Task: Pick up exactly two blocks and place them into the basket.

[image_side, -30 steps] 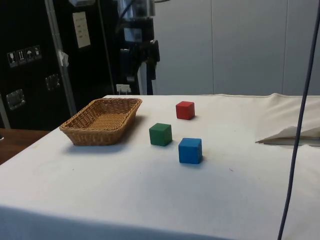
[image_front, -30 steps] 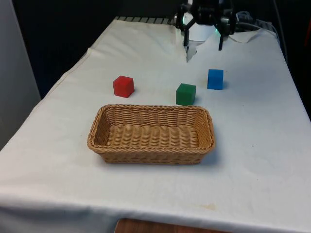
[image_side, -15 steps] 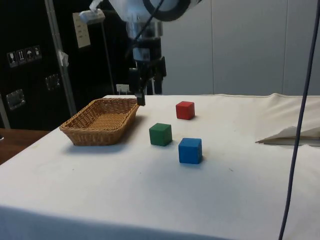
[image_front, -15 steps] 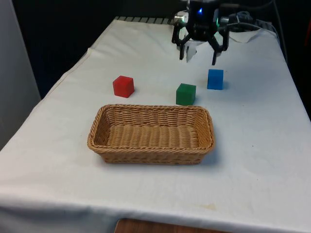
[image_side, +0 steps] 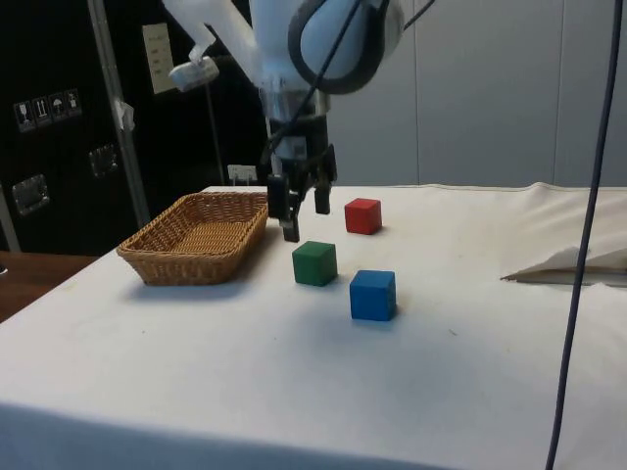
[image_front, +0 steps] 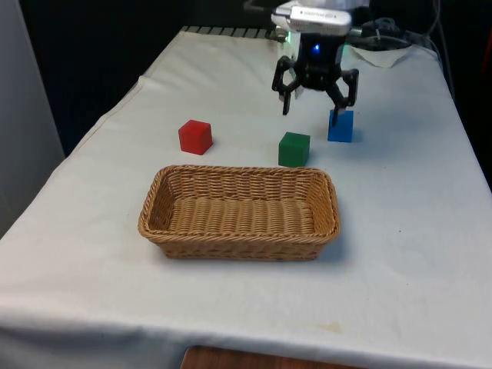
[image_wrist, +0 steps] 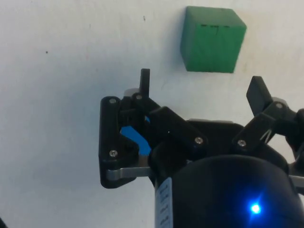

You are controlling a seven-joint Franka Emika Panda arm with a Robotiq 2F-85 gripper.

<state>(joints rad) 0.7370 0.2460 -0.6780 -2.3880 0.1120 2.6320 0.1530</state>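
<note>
Three blocks lie on the white cloth: a red block (image_front: 195, 137) (image_side: 362, 215), a green block (image_front: 294, 149) (image_side: 314, 262) (image_wrist: 212, 39) and a blue block (image_front: 340, 126) (image_side: 372, 295). Close in front of the green one stands a wicker basket (image_front: 240, 231) (image_side: 157, 262) with nothing in it. My gripper (image_front: 311, 114) (image_side: 306, 221) (image_wrist: 201, 83) hangs open and holds nothing. It hovers above the cloth just behind the green block, beside the blue block. One fingertip overlaps the blue block in the front view. A sliver of the blue block (image_wrist: 135, 137) peeks past the gripper body.
A rumpled fold of cloth (image_front: 384, 55) (image_side: 578, 259) lies at the table's far end. A dark cable (image_side: 586, 196) hangs down near the side view's right. Bare cloth stretches around the basket toward the table's near edge.
The open gripper has come down almost straight toward the green and blue blocks. The blocks and the basket have not moved.
</note>
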